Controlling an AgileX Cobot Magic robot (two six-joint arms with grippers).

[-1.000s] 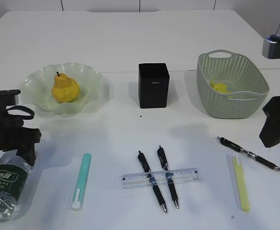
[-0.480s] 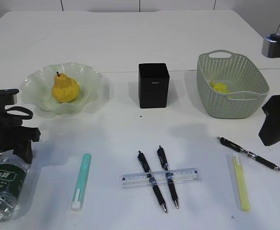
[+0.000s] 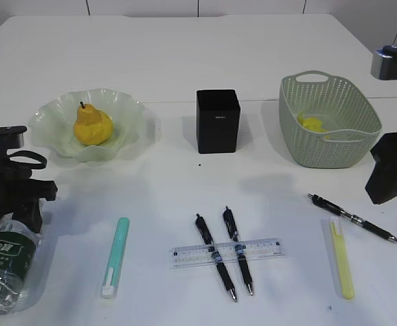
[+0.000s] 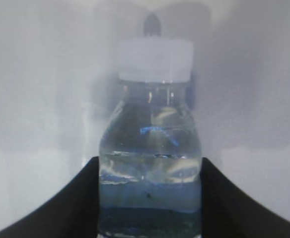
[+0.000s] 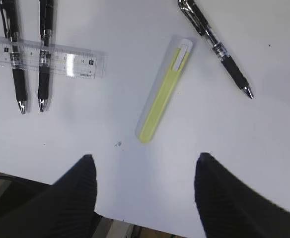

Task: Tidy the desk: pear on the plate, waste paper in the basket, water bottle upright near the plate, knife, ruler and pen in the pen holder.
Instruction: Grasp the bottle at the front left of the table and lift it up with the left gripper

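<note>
The water bottle (image 3: 8, 261) lies on its side at the front left, with its white cap away from me in the left wrist view (image 4: 152, 59). My left gripper (image 3: 11, 221) is shut on the bottle's body (image 4: 150, 168). My right gripper (image 3: 392, 176) hangs open and empty at the right, above the table (image 5: 144, 166). The yellow pear (image 3: 93, 125) sits on the green plate (image 3: 127, 109). Yellow paper (image 3: 312, 123) lies in the basket (image 3: 361, 149). The black pen holder (image 3: 218, 121) stands mid-table.
A teal knife (image 3: 115, 257) lies front left and a yellow-green knife (image 3: 342, 258) (image 5: 165, 94) front right. Two black pens (image 3: 215, 258) cross the clear ruler (image 3: 226, 252) (image 5: 68, 62). A third pen (image 3: 353, 218) (image 5: 217, 47) lies right. The table's front edge is close below the right gripper.
The left gripper and the bottle have hardly moved. The right arm has hardly moved.
</note>
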